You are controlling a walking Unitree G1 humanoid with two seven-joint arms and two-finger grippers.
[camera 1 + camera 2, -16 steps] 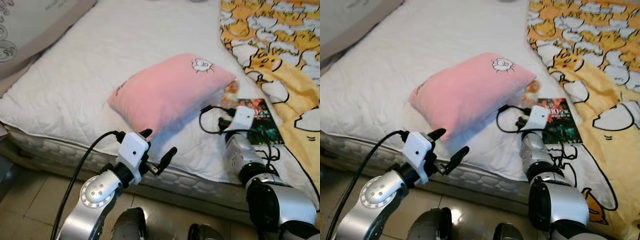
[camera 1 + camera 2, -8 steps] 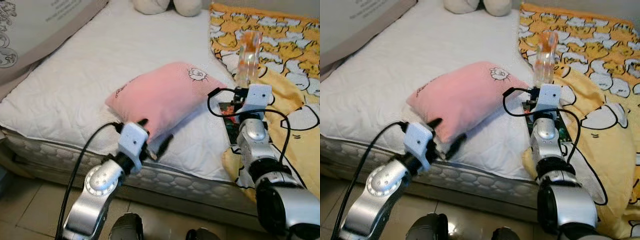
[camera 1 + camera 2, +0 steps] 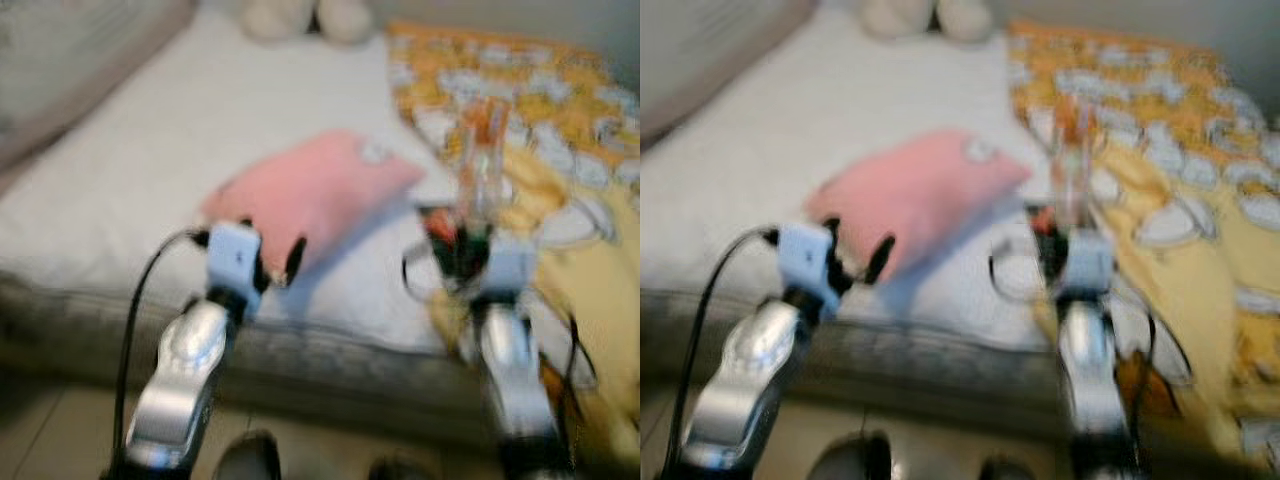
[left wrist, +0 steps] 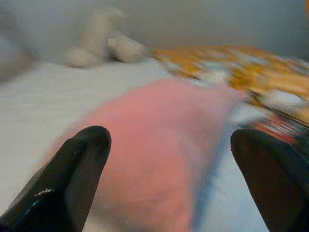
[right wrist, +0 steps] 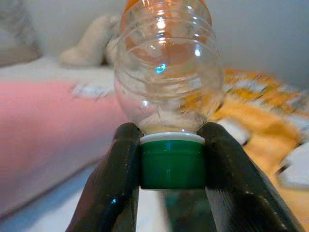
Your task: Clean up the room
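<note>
Nearest you, both silver arms reach up from the bottom of the blurred head views toward the bed's front edge. Your left gripper (image 3: 275,262) sits just at the near end of the pink pillow (image 3: 305,196), fingers spread wide apart with nothing between them; in the left wrist view the two black fingertips (image 4: 79,166) frame the pillow, which lies just ahead on the white mattress (image 3: 130,170).

Your right gripper (image 5: 172,162) is clamped on the green cap (image 5: 172,164) of a clear plastic bottle (image 5: 168,72), holding it cap-down so the body with its orange label stands up above the fingers. In the head views the bottle (image 3: 482,160) rises above the right wrist, over the edge of the yellow patterned blanket (image 3: 540,130), just to the right of the pillow.

Farther back, a cream plush toy (image 3: 295,17) rests at the far end of the mattress, well apart from the pillow.
</note>
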